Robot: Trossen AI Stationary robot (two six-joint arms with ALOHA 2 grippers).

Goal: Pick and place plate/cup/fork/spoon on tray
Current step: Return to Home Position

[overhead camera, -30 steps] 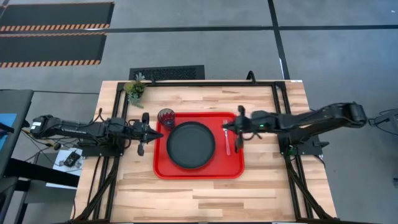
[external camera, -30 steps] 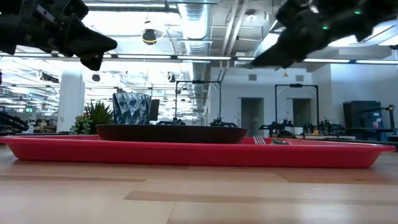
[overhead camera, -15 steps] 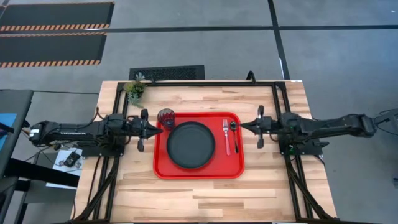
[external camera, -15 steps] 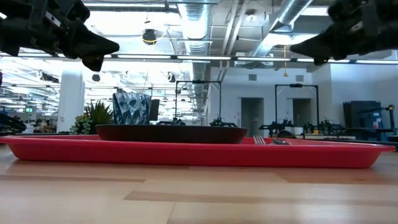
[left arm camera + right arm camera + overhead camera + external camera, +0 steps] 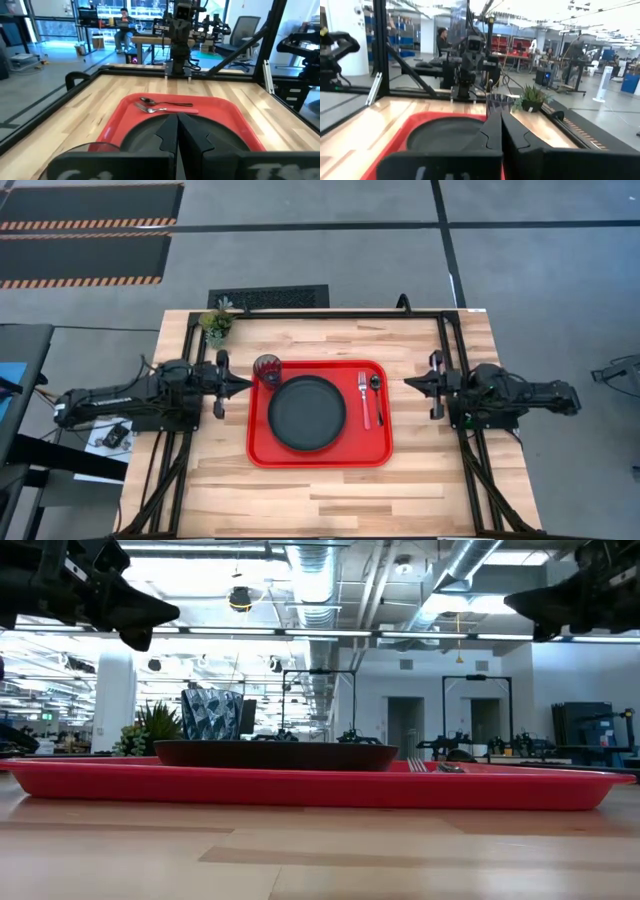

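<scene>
The red tray (image 5: 258,448) lies in the middle of the table. On it rest the black plate (image 5: 306,412), the dark cup (image 5: 267,368) at its far left corner, the red-handled fork (image 5: 365,402) and the dark spoon (image 5: 376,388) to the plate's right. My left gripper (image 5: 247,382) is shut and empty, just left of the tray, above the table. My right gripper (image 5: 407,383) is shut and empty, right of the tray. The fork and spoon also show in the left wrist view (image 5: 165,106).
A small green potted plant (image 5: 216,323) stands at the table's far left corner. Black frame rails (image 5: 445,340) run along the table's left, right and far sides. People sit in the room beyond the table (image 5: 121,20).
My right gripper has drawn back from over the fork and spoon toward the table's right edge, and is now clear of the tray. My left gripper has drawn back a little toward the table's left edge. The things on the tray have stayed in place.
</scene>
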